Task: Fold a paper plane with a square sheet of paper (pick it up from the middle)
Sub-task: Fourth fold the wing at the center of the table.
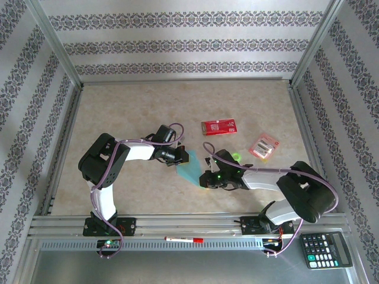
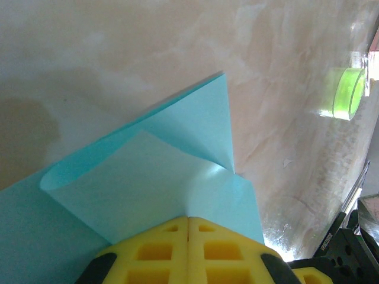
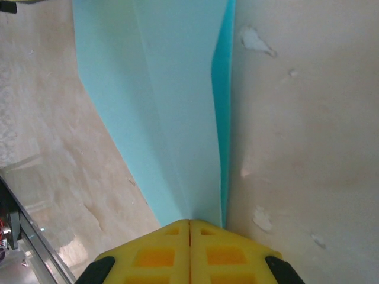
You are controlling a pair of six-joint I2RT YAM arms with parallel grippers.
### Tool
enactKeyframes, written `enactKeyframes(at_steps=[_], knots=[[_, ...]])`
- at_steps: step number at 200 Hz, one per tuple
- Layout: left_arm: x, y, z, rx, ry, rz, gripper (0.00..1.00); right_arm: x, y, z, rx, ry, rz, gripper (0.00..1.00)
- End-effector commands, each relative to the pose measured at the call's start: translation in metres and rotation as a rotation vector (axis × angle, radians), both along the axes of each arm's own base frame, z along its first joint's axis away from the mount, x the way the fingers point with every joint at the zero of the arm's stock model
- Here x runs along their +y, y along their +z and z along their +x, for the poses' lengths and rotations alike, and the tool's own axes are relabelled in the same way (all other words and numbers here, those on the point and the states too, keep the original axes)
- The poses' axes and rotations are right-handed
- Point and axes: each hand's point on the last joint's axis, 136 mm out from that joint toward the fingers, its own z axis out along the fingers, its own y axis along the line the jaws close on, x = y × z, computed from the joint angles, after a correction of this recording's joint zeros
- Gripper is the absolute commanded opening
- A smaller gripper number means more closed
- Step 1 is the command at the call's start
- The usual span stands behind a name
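The light-blue square sheet of paper lies folded into a tapering wedge at the middle of the table, between the two grippers. My left gripper is at its far left edge. In the left wrist view its yellow fingers are shut, gripper, on a flap of the paper that curls up off the layer below. My right gripper is at the paper's near right end. Its yellow fingers are shut, gripper, where the narrow folded paper converges.
A red packet lies behind the paper and a pink packet at the right. A small green ring sits just past the right gripper. A red pen lies on the front rail, with a calculator at the near right.
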Motion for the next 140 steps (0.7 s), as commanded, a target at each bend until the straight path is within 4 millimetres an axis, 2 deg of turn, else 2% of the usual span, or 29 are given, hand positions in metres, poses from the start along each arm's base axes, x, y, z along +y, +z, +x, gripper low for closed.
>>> enactKeyframes(at_steps=[1,24,43,47,59,83,107,140], knots=[[0.037,-0.049,-0.015,0.098,0.049,0.192,0.03,-0.03,-0.027,-0.04,0.133,-0.013,-0.115,0.06],[0.037,-0.049,-0.015,0.098,0.05,0.193,0.03,-0.032,-0.016,-0.042,0.109,-0.017,-0.082,0.06],[0.037,-0.049,-0.015,0.1,0.049,0.195,0.02,-0.028,0.002,-0.031,0.068,-0.039,-0.029,0.06],[0.037,-0.049,-0.015,0.1,0.048,0.193,0.03,-0.021,0.016,-0.021,0.037,-0.043,0.0,0.06],[0.037,-0.049,-0.015,0.101,0.048,0.193,0.03,-0.015,0.03,-0.012,0.003,-0.051,0.032,0.06],[0.036,-0.049,-0.015,0.103,0.047,0.193,0.03,-0.006,0.047,0.0,-0.032,-0.043,0.06,0.06],[0.037,-0.049,-0.015,0.1,0.047,0.193,0.03,0.003,0.048,0.008,-0.038,-0.024,0.061,0.07],[0.037,-0.048,-0.015,0.101,0.047,0.193,0.03,0.011,0.036,0.012,-0.014,-0.001,0.045,0.07]])
